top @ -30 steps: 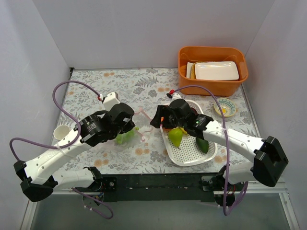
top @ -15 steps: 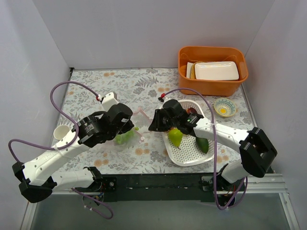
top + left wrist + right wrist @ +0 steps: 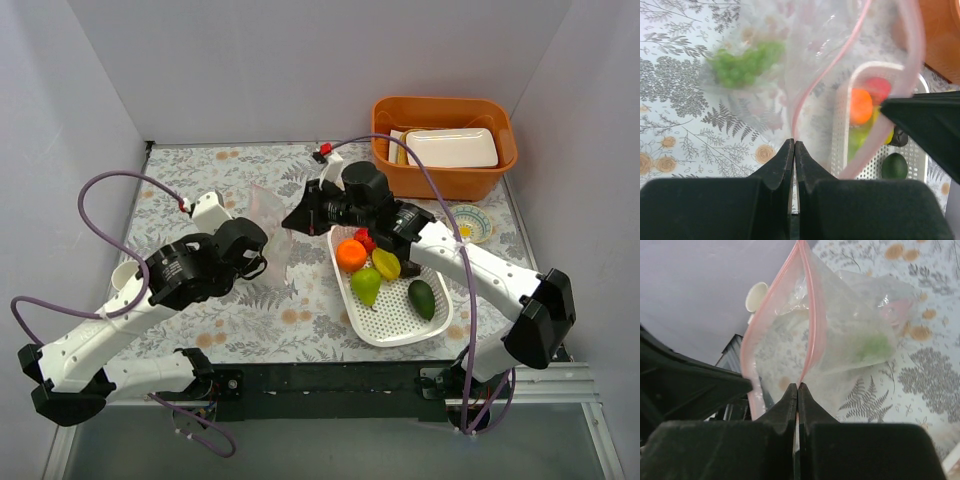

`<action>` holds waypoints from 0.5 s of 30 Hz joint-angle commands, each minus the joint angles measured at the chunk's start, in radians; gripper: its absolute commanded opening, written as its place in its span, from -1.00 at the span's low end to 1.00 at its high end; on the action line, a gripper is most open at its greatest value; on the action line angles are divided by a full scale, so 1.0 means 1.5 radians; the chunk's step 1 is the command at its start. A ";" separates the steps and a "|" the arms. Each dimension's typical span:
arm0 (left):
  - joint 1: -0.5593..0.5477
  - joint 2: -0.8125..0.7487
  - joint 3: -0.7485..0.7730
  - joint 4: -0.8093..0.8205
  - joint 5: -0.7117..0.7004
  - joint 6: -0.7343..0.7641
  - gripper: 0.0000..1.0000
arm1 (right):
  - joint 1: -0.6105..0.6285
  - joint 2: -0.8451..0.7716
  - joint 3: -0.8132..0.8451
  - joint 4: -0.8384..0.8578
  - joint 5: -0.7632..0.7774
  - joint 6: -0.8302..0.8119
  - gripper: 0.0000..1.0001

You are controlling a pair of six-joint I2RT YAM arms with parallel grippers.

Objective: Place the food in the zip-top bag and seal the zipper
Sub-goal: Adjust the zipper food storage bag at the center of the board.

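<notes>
The white basket (image 3: 395,322) holds the orange (image 3: 350,254), pear (image 3: 366,285) and avocado (image 3: 422,299). To its left, the left gripper (image 3: 794,142) pinches the pink zipper (image 3: 815,325). The zip-top bag (image 3: 268,210) hangs lifted with grapes (image 3: 742,64) inside. Farther back, the right gripper (image 3: 798,386) clamps the same strip.

This is a robotics lab bench, set up as a closed test cell. Plain pale panels (image 3: 320,70) wall the table on three sides. Two white-and-black robot arms, the left arm (image 3: 110,320) and the right arm (image 3: 490,275), are bolted to a black base rail (image 3: 330,385) at the near edge, and purple cables (image 3: 95,190) loop from them. The household look comes from props: a floral tablecloth (image 3: 200,170), an orange plastic tub (image 3: 440,185) holding white dishes (image 3: 450,148), a white perforated basket (image 3: 395,330) of plastic toy fruits (image 3: 366,285), a clear zip-top bag (image 3: 268,212) and a small patterned bowl (image 3: 470,222).
</notes>
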 commanded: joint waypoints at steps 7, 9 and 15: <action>0.003 -0.022 0.086 -0.078 -0.093 -0.041 -1.00 | 0.010 0.066 0.073 -0.071 0.009 -0.040 -0.97; 0.003 -0.017 0.114 -0.083 -0.096 -0.033 -1.00 | 0.009 0.077 0.069 -0.087 0.025 -0.037 -0.97; 0.003 0.001 0.128 -0.090 -0.088 -0.016 -1.00 | 0.009 0.095 0.036 -0.077 0.022 -0.022 -0.97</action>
